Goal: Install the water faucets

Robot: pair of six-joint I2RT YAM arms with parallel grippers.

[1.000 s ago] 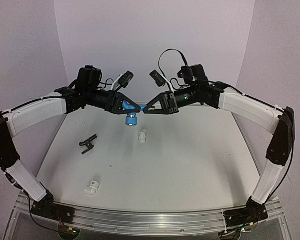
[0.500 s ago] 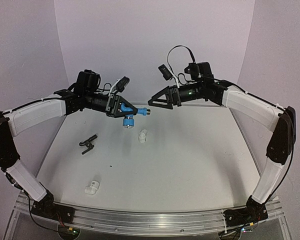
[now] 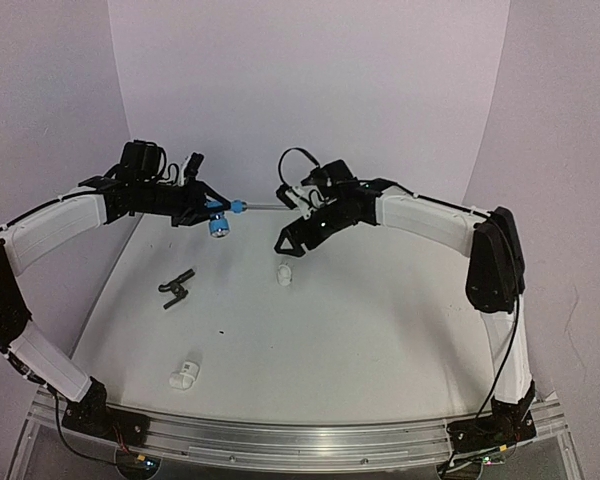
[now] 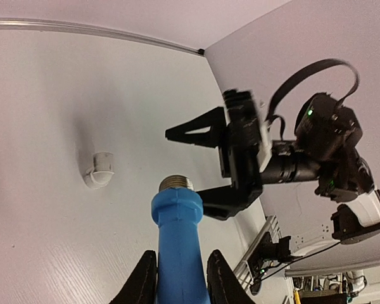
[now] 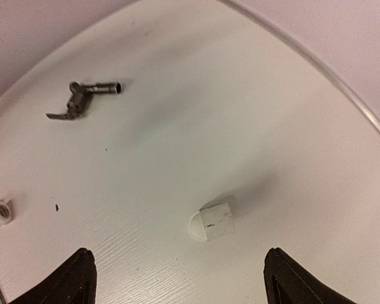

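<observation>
The left claw point(image 3: 202, 208) was clenched around a small bright blue plastic tap point(image 3: 224, 212), holding it in the air above the far left part of the white counter point(image 3: 380, 320). In the left wrist view, the two black fingers point(image 4: 144, 278) pressed against opposite sides of the tap's blue tubular stem. The stem ended in a dull metal threaded tip point(image 4: 176, 183), which pointed across toward the other arm. From above, the tap's round knob point(image 3: 218, 229) hung downward beneath its body.

The right claw point(image 3: 292, 228) was released, its jaws spread wide and nothing between them. It hung near the tap's tip but clear of it, tilted down toward the counter.

Below the right claw, a stubby white plastic elbow fitting point(image 5: 212, 221) lay on the counter, between the two spread fingertips as the right wrist camera saw it, and untouched. To the left lay a small dark grey metal valve with a lever handle point(image 3: 177, 288), well apart from the fitting. A second white plastic fitting point(image 3: 183, 374) rested near the front left of the counter, close to the left arm's base.
</observation>
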